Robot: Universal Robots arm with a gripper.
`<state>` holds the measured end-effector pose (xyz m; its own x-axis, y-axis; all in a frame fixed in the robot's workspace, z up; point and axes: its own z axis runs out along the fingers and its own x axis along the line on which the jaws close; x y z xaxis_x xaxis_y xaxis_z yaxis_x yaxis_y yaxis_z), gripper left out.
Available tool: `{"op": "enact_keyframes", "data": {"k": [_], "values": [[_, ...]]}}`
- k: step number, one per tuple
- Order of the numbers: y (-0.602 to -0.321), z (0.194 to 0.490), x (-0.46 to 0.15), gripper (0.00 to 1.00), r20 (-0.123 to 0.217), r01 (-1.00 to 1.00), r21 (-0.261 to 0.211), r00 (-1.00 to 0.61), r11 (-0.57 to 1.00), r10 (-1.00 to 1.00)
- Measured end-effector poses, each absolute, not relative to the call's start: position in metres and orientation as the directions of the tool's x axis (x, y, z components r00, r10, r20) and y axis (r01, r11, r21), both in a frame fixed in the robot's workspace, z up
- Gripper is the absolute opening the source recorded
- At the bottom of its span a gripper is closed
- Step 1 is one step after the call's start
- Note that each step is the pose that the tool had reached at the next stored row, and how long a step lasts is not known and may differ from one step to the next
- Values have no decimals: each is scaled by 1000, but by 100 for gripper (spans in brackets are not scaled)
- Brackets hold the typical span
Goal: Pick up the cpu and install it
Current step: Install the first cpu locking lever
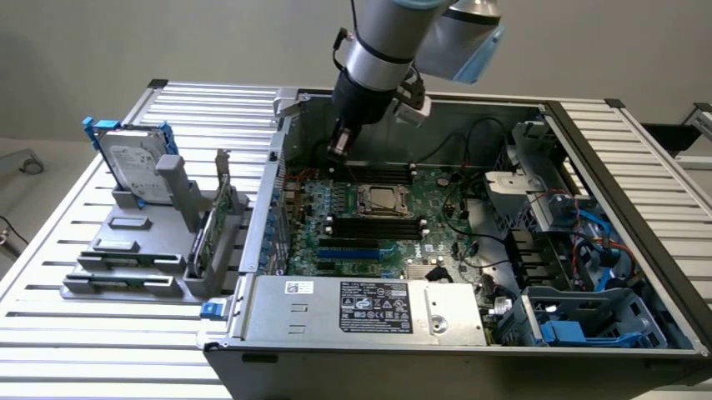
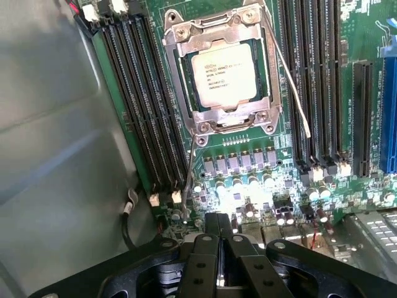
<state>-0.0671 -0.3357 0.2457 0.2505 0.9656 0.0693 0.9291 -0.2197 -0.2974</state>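
Closed and empty, black two-fingered claw (image 2: 222,231) with fingertips pressed together, poised over the green motherboard (image 2: 248,186) inside the open grey computer case (image 1: 368,312). Just ahead of the fingertips, rows of small silver capacitors (image 2: 239,167), then the small flat square cpu with silver-grey metal top (image 2: 223,76), already seated in its silver metal socket frame (image 2: 180,74). Flanking the socket, long black memory slots (image 2: 139,99); well away from the claw, outside the case, a silver hard drive with blue brackets (image 1: 132,162) upright in a grey holder.
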Motion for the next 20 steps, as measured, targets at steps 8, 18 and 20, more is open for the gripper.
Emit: {"op": "enact_keyframes", "data": {"k": [8, 18, 20], "values": [[-336, 245, -72, 11, 96, 914, -301, 312, -271, 945], [-335, 244, -72, 11, 113, 897, -271, 389, -349, 914], [-335, 244, -72, 11, 118, 895, -260, 401, -362, 908]]}}
